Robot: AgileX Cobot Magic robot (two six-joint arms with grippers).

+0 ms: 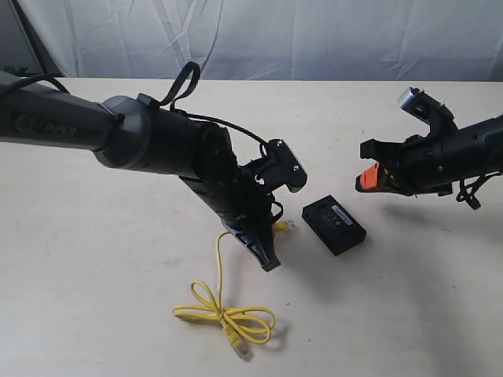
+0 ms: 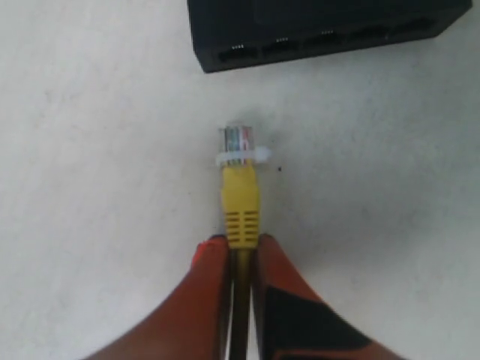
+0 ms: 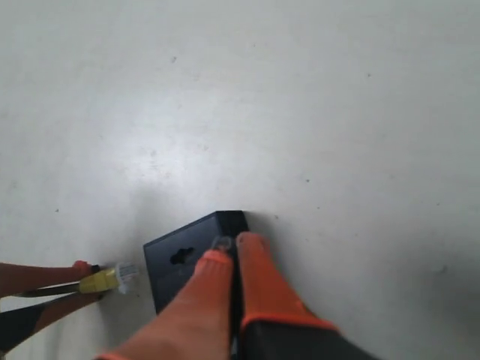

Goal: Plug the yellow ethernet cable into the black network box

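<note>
Left gripper (image 2: 240, 244) pinches yellow ethernet cable (image 2: 240, 199) — right gripper (image 3: 235, 252) fingers together

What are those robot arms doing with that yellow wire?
The left claw is pinching the yellow ethernet cable just behind its clear plug. It points the plug at the row of ports on the black network box. The plug is not in yet; a bare gap of table lies between them. The rest of the cable sits in loops on the table. The right claw is closed, empty, and hangs by the box.
</note>
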